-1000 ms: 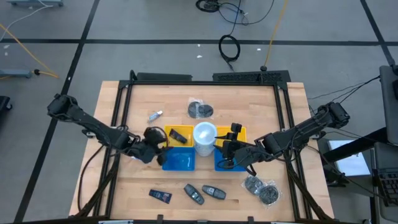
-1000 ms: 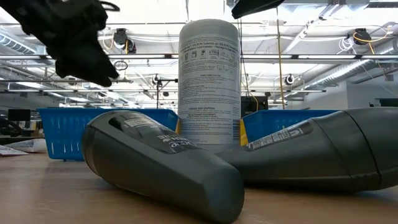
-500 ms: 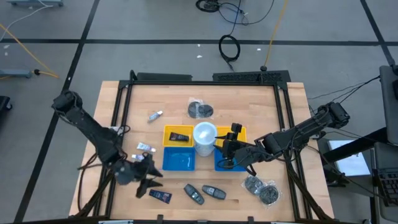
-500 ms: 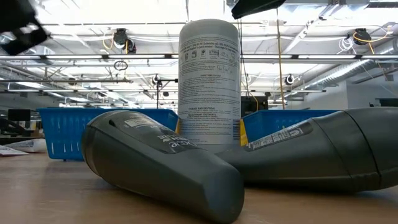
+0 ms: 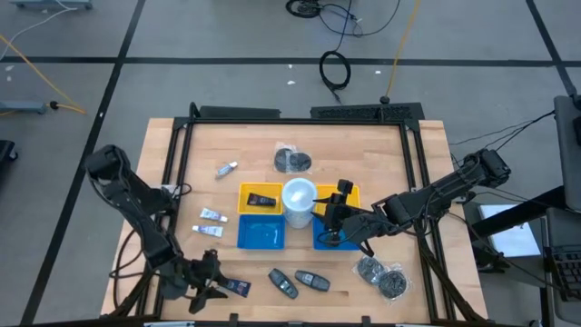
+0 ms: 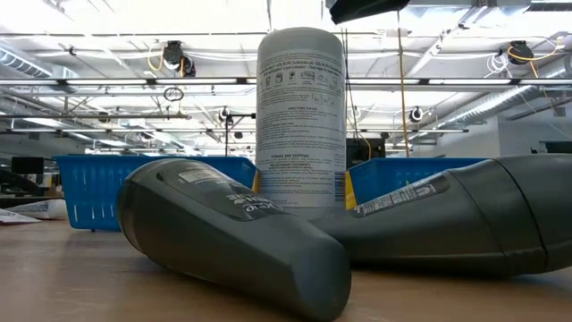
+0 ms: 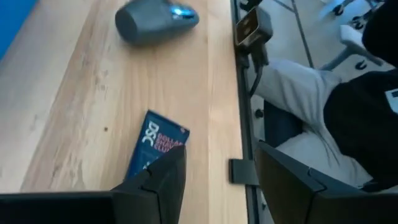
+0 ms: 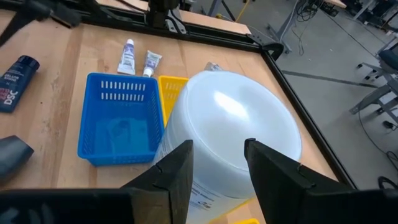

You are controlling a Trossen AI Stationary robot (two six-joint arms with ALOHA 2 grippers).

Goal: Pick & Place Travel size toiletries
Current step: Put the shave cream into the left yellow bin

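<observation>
Looking at my feeds: using the blue basket (image 5: 260, 234) in the middle of the table as my landmark. Two of the little white toiletry tubes (image 5: 211, 216) are lying side by side on the bare wood just off the basket's left side, both outside it. The right wrist view shows them (image 8: 128, 55) next to each other just beyond the basket's (image 8: 121, 118) end, one cap pointing toward it, the other away. A third small tube (image 5: 227, 168) sits farther back and to the left of the basket, well apart from the pair.

My left gripper (image 5: 201, 283) is down by the near edge of the table, forward and left of the basket, nowhere near the tubes. Its wrist cam shows the fingers (image 7: 163, 180) spread apart with nothing between them, hovering over a dark blue tube (image 7: 155, 148) with white lettering, and a grey bottle (image 7: 152, 20) lying beyond that.

My right gripper (image 5: 334, 221) hangs just right of the basket, beside the big white canister (image 5: 299, 202). Fingers (image 8: 174, 171) are parted, nothing in them, and the canister's (image 8: 236, 137) lid fills the view ahead.
</observation>
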